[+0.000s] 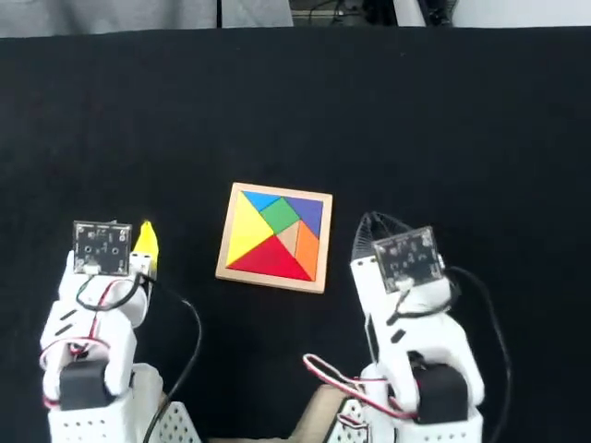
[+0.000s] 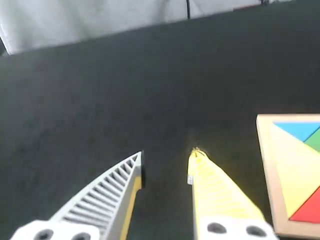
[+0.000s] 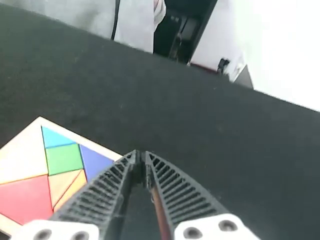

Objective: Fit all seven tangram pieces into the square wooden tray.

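The square wooden tray [image 1: 224, 242] lies in the middle of the black table, holding the coloured tangram pieces [image 1: 277, 238] packed flat into a full square: yellow, red, blue, green, purple, orange and tan. My left gripper [image 2: 167, 157] is open and holds nothing, with its yellow fingertip [image 1: 145, 236] a little left of the tray [image 2: 267, 172]. My right gripper [image 3: 141, 160] is shut on nothing and sits just right of the tray [image 3: 17, 142], over bare cloth.
Both arm bases stand at the near edge, the left one [image 1: 88, 369] and the right one [image 1: 420, 369], with loose cables beside them. Black cloth [image 1: 416, 120] covers the whole table, open behind and to both sides of the tray.
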Available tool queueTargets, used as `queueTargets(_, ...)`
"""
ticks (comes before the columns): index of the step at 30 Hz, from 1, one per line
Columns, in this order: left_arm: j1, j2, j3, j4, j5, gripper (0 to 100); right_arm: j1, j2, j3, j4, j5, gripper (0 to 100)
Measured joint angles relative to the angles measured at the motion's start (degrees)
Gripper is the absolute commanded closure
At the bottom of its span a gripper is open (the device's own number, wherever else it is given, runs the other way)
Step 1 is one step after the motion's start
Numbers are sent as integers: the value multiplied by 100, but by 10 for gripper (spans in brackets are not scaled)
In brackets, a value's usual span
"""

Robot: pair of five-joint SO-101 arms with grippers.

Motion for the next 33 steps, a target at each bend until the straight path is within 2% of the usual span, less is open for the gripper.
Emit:
queueTargets(10,-9,35,1090,-800,0,837,0,0,1213,-747,-9,987)
queueTargets(14,-132,26,1108,-686,0,837,0,0,1732,-932,-9,987)
queueTargets(18,-185,26,1108,-193,0,837,0,0,1987,-897,-9,987)
queueTargets(22,-185,26,1108,202,0,837,0,0,1987,-651,-9,987)
queueTargets(27,-185,26,1108,651,70,837,0,0,1987,255,0,987)
queueTargets(33,-185,18,1108,958,1363,837,0,0,1987,1407,0,987)
